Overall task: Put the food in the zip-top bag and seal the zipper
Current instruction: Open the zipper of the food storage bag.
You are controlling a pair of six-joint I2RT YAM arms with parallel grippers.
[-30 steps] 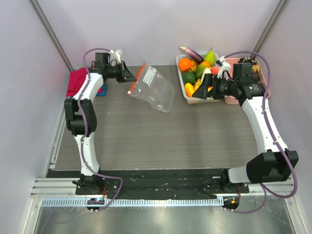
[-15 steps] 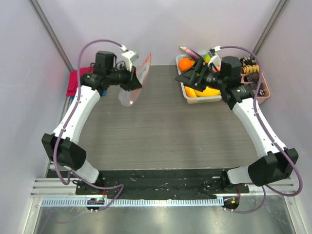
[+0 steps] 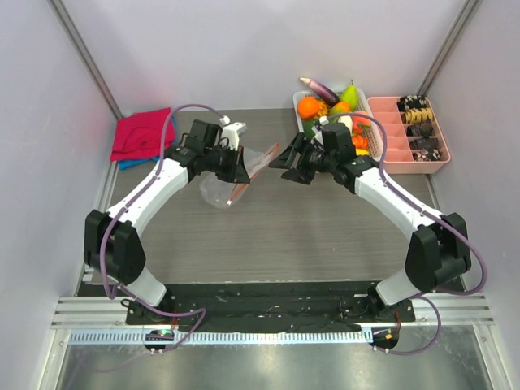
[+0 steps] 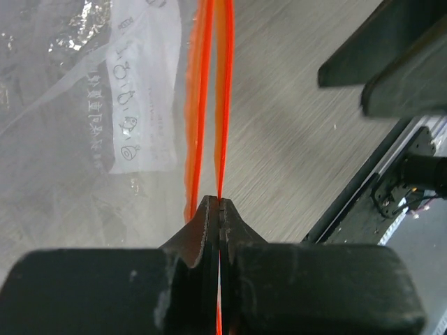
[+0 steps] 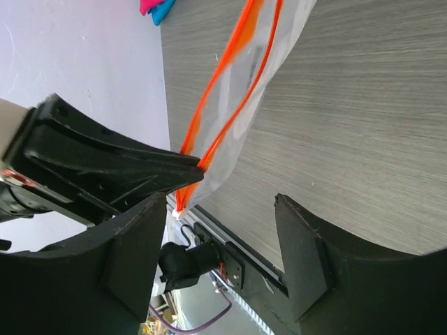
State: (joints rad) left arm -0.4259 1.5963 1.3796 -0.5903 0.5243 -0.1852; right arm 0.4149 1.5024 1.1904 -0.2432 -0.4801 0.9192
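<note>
Over the grey desk [image 3: 325, 227], the left claw [image 4: 218, 202] pinches the zipper [image 4: 198, 105] of the limp, slippery bag [image 3: 215, 191]; the right claw [image 5: 223, 202], open and empty, should probably take the other lip.

This was a robotics lab cell: plain pale walls [image 3: 244, 49] boxed a wood-grain surface [image 3: 276, 236], and a cabled left arm [image 3: 154, 191] and right arm [image 3: 390, 199] stood by aluminium rails [image 3: 69, 311] along its near edge.

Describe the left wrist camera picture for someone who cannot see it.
The left end effector, seen from just behind, is pinched shut on the orange-red zipper of a crinkly clear zip-top bag. The bag, with a white printed label, fills the left side; a grey wood-grain table lies behind.
</note>
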